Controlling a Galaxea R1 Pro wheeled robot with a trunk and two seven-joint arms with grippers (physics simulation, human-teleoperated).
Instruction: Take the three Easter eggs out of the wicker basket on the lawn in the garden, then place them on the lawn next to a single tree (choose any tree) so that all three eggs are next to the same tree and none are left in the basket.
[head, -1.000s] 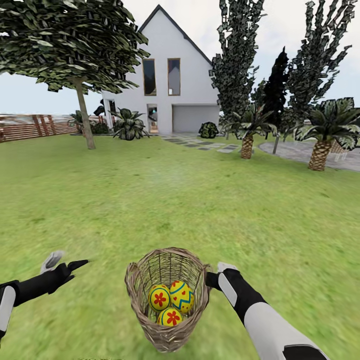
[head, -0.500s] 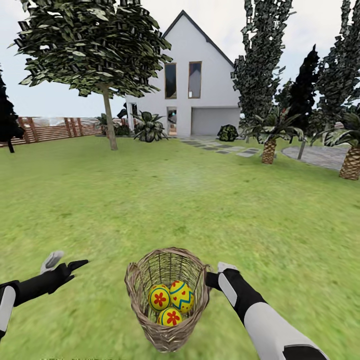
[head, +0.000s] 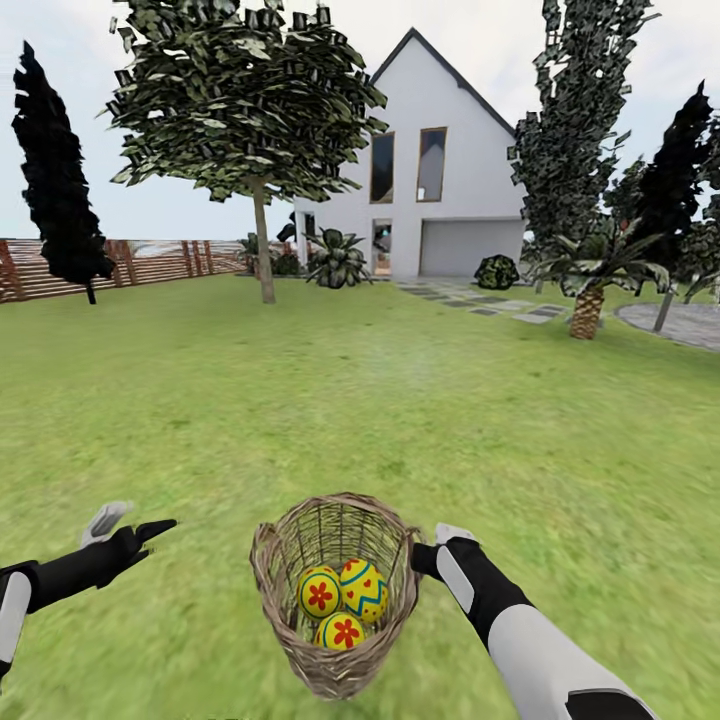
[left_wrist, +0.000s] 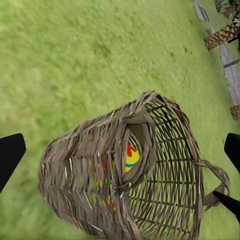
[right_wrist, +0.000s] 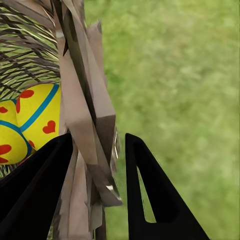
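The wicker basket (head: 333, 590) sits low in the head view, between my two arms, over the lawn (head: 300, 400). Three Easter eggs lie inside: one egg (head: 319, 594) with a red flower, one egg (head: 364, 588) with blue zigzags, and one egg (head: 342, 632) nearest me. My right gripper (head: 421, 556) is shut on the basket's rim (right_wrist: 92, 135), with wicker between its fingers (right_wrist: 150, 190). My left gripper (head: 133, 524) is open beside the basket (left_wrist: 130, 175), apart from it. A tree (head: 263, 245) with a grey-brown trunk stands far ahead to the left.
A dark cypress (head: 58, 190) and a brown slat fence (head: 150, 262) line the far left. The white house (head: 445, 190) stands behind the lawn, with a short palm (head: 587, 305) and a paved path (head: 500, 300) to the right. Open grass stretches between me and the tree.
The whole picture has shifted right, so the camera turned left; the cypress came into view. The basket, eggs and both arms keep their places in the view.
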